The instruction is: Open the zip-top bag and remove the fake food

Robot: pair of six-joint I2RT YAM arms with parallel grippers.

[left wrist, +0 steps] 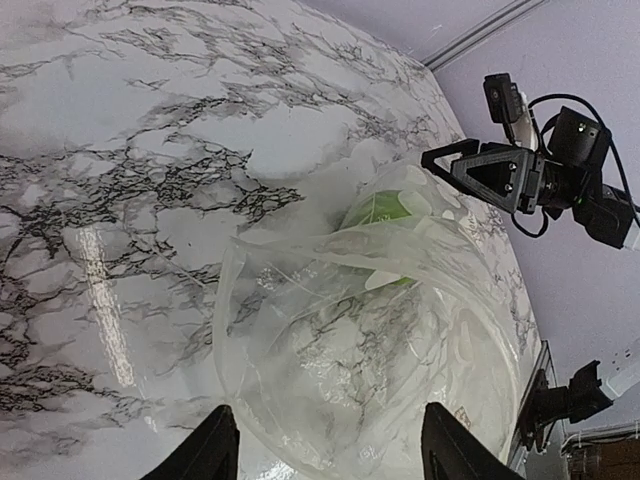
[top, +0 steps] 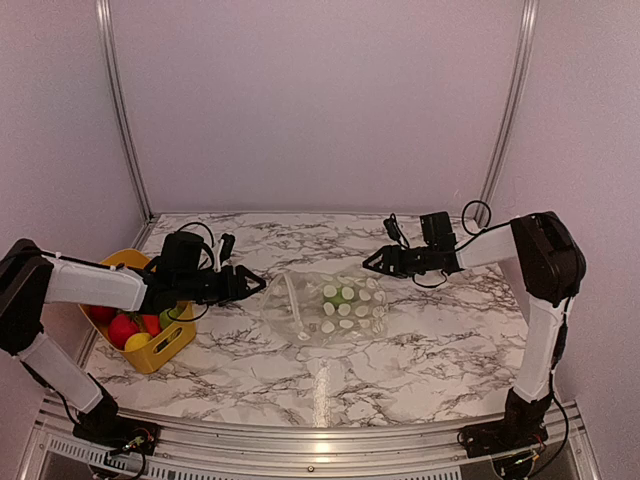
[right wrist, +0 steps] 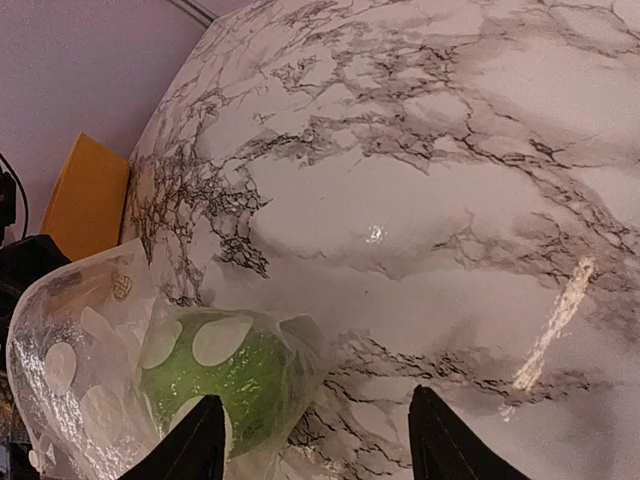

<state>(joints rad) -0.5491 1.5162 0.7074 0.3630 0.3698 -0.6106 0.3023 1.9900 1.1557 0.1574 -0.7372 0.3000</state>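
Top external shows the zip-top bag on the marble surface between my end effectors, green fake food inside. My left end effector stands apart at its mouth; my right end effector, also apart, hovers by the opposite corner.

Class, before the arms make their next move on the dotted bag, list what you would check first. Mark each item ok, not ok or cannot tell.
1. The zip-top bag lies on the table between both arms: ok.
2. Bag mouth gapes toward the left jaws: ok.
3. The left jaws stand apart, one on either side of the bag's near rim: ok.
4. The right jaws grip the bag's far end: not ok. They stand apart beside it, and whether they touch it cannot be told.
5. Bag emptied: not ok. A green fake food piece sits inside.
6. The yellow basket sits apart from the bag: ok.
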